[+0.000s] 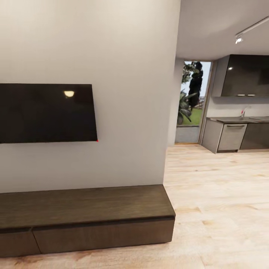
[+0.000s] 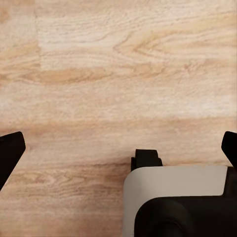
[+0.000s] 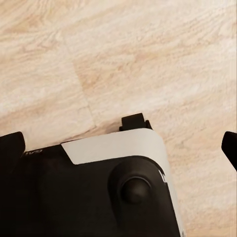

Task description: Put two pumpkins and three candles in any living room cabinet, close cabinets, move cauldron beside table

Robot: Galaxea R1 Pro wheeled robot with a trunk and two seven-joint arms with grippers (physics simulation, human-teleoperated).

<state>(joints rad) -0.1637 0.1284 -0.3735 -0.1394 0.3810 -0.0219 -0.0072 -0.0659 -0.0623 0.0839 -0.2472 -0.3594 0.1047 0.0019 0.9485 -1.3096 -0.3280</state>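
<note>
Nearest, both wrist views look straight down onto the pale wood floor (image 2: 118,69), with part of the robot's white and black base (image 3: 98,187) below each camera. The left gripper (image 2: 118,148) has its two dark fingertips (image 2: 10,150) spread wide, nothing between them; the right gripper (image 3: 123,145) is likewise spread and empty. Farther off, in the head view, the long dark-brown cabinet (image 1: 86,216) sits against the foot of the white wall (image 1: 123,56), its flat drawer fronts flush and closed, its top bare. Above it hangs a black television (image 1: 46,112). Beyond the wall's right edge lie grey kitchen cupboards (image 1: 239,136) and a glazed door (image 1: 192,108).
</note>
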